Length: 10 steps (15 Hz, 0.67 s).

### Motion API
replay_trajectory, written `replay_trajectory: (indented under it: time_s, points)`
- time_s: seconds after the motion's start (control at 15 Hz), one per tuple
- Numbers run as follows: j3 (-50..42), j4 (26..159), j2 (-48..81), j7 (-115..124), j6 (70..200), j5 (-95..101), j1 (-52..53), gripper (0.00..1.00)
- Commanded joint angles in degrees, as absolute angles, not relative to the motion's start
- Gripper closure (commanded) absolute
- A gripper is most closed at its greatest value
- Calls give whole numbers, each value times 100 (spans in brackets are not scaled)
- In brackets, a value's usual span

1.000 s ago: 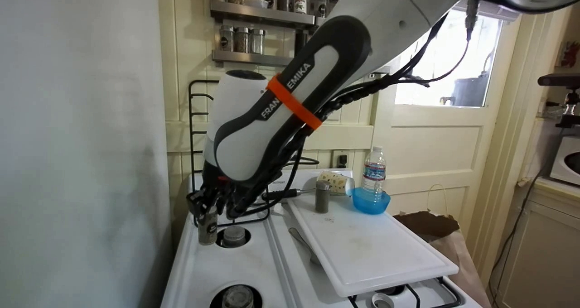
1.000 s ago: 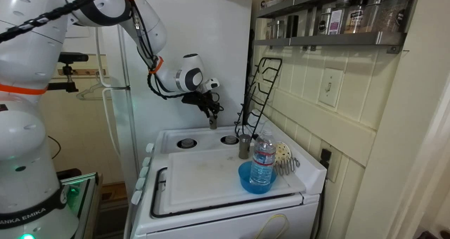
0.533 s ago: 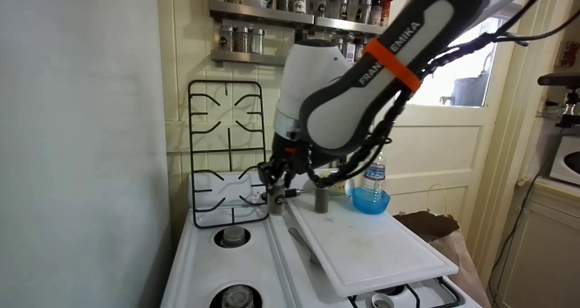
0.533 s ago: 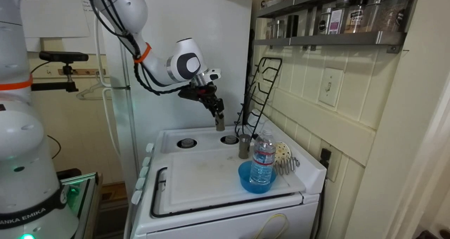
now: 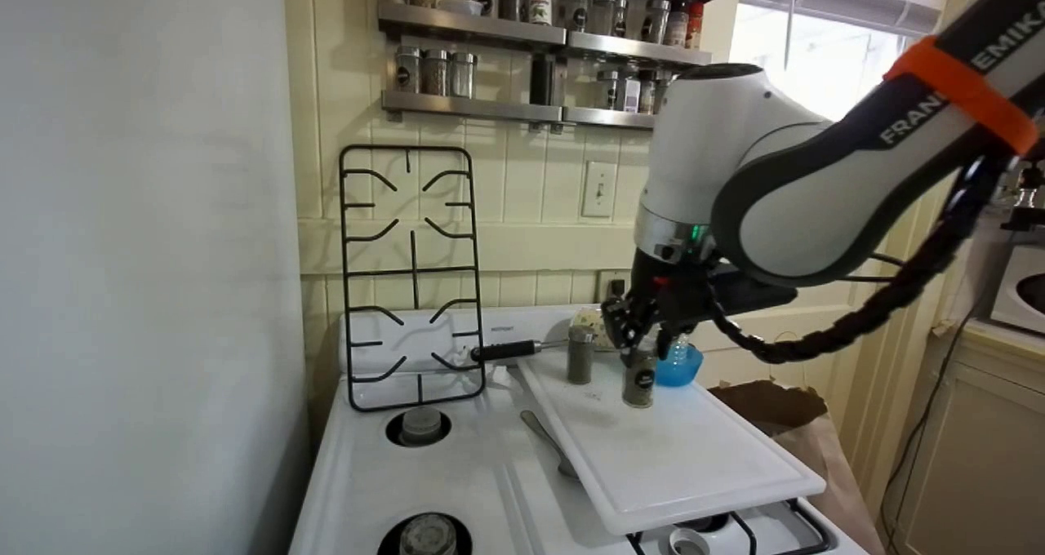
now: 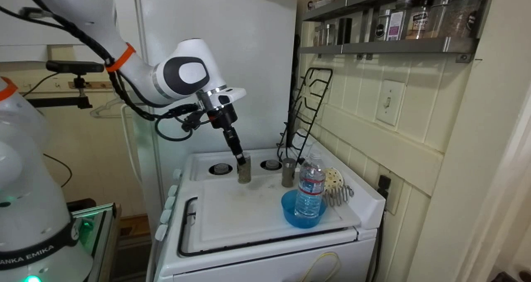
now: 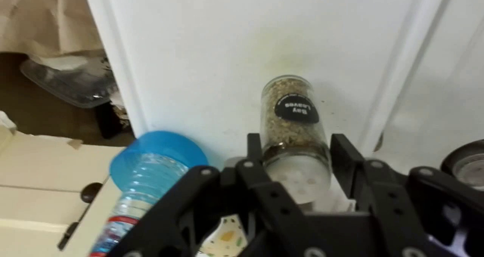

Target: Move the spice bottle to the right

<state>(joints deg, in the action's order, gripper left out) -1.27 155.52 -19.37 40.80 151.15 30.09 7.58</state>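
Note:
The spice bottle, a small glass jar of greyish-brown flakes with a black "Bay Leaves" label and a lighter top, shows in both exterior views and in the wrist view. My gripper is shut on its upper part, one finger on each side, as the wrist view shows. The bottle is nearly upright over the white cutting board; I cannot tell whether its base touches. The taller greyish jar stands on the board beside it, towards the back.
A clear plastic bottle stands in a blue bowl at the board's back corner. A patterned cup lies near the stove's back. A black grate leans on the wall. A spoon lies beside the board.
My gripper has carried the spice bottle from over the stove's far burner side, past the taller jar, to over the cutting board. The taller jar and blue bowl have not moved.

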Motion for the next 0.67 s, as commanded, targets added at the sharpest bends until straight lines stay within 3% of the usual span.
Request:
replay_trajectory:
  time_s: [0.0,0.6]
  points:
    - [-91,15759,-2332,4815,15067,3103,337,77]
    - [-382,15782,-2087,5208,15250,3041,161,77]
